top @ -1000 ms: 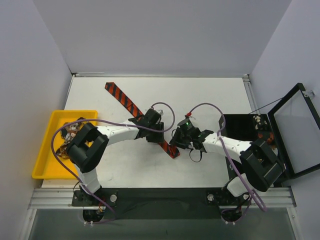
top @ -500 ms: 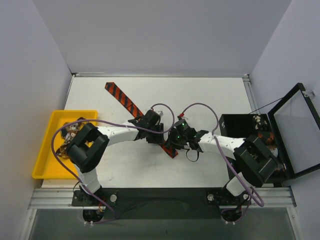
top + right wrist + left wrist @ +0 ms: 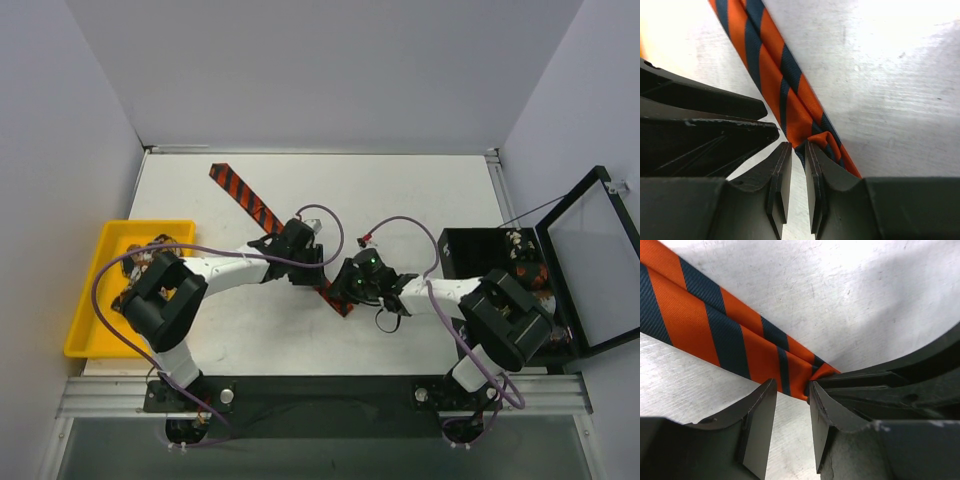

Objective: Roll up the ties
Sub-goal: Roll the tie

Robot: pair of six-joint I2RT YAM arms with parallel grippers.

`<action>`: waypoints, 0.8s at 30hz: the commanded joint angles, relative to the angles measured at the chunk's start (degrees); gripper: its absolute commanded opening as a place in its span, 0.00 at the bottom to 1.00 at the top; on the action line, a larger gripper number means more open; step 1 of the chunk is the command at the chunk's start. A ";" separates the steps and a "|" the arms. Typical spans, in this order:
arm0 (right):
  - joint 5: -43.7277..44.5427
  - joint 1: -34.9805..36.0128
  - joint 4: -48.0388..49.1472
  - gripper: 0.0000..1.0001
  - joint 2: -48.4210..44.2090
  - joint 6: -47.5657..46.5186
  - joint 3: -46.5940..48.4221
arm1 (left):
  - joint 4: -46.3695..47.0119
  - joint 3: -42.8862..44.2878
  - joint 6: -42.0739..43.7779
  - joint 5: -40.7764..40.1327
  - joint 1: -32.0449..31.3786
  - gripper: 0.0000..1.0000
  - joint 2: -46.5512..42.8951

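The orange and dark-striped tie lies diagonally on the white table, wide end at the far left and narrow end near the middle. My left gripper sits low over the tie by that narrow end. In the left wrist view it is open a little, with bare table between the jaws and the tie just beyond the tips. My right gripper meets it from the right. In the right wrist view it is nearly closed on the tie's folded-over end.
A yellow tray at the left edge holds patterned ties. A black box with its lid open stands at the right, with small items inside. Purple cables loop over both arms. The two grippers nearly touch.
My right gripper has stayed at the tie's narrow end. My left gripper has shifted slightly along the tie. The tie itself lies much as before.
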 commanded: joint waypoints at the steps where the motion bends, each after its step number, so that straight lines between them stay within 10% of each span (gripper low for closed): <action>1: 0.99 0.80 3.27 0.20 1.89 0.05 -5.83 | 1.31 0.25 0.30 -0.30 0.82 0.44 -3.44; 17: 3.98 3.09 46.85 0.25 26.12 6.03 -23.60 | -0.71 -2.74 -0.23 -3.02 0.91 0.44 -8.18; 24: 4.51 3.09 43.55 0.29 23.00 2.70 -23.44 | -0.62 -3.09 -0.93 -3.73 0.91 0.44 -8.62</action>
